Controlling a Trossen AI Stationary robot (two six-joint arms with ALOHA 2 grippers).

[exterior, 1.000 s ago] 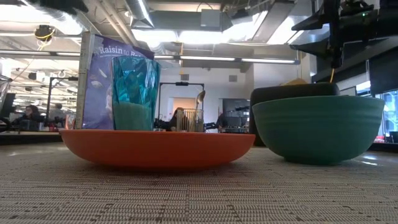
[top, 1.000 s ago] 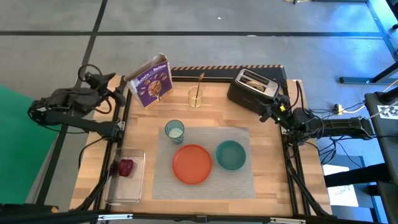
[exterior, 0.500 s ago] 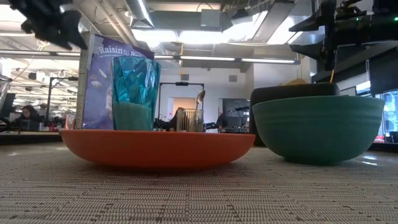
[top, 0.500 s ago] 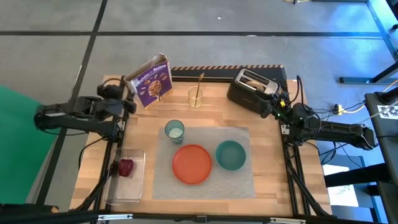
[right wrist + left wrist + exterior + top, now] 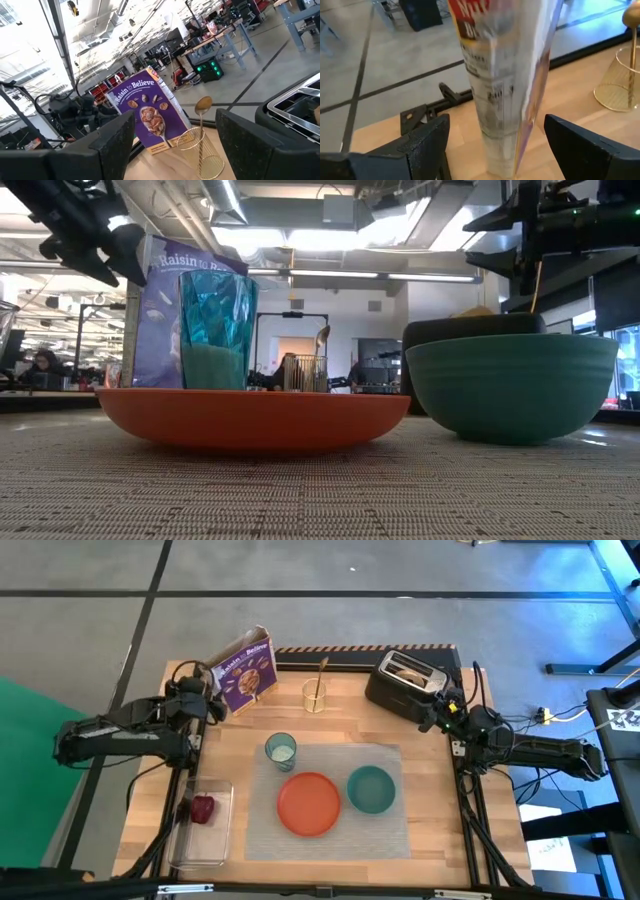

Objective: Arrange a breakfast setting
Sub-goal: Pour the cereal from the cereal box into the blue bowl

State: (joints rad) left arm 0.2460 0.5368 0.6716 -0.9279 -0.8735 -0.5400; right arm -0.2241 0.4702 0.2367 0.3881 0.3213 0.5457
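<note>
Grey mat (image 5: 330,800) lies across the lower middle of the wooden table (image 5: 240,765) in the high view, carrying the orange plate (image 5: 308,803) at its centre, the teal bowl (image 5: 371,789) just right of the plate, and the pale blue cup (image 5: 281,749) at its upper left corner. In the low view the plate (image 5: 250,418) sits in front of the cup (image 5: 217,316), with the bowl (image 5: 512,385) to the right. A gold spoon (image 5: 321,680) stands in a gold wire holder (image 5: 316,697) near the top centre of the table, between the purple box (image 5: 246,670) to its left and the black toaster (image 5: 408,681) to its right; a bagel (image 5: 405,667) shows in the toaster's slot. Red fruit (image 5: 203,809) rests in a clear tray (image 5: 203,841) at the lower left of the table. The left claw (image 5: 205,690) is at the upper left of the table, close beside the box, with its fingers (image 5: 427,145) spread wide and the narrow edge of the box (image 5: 507,85) between them but not touched. The right claw (image 5: 440,713) hovers at the right edge of the table, just beside the toaster, its fingers (image 5: 107,147) also wide apart and holding nothing.
</note>
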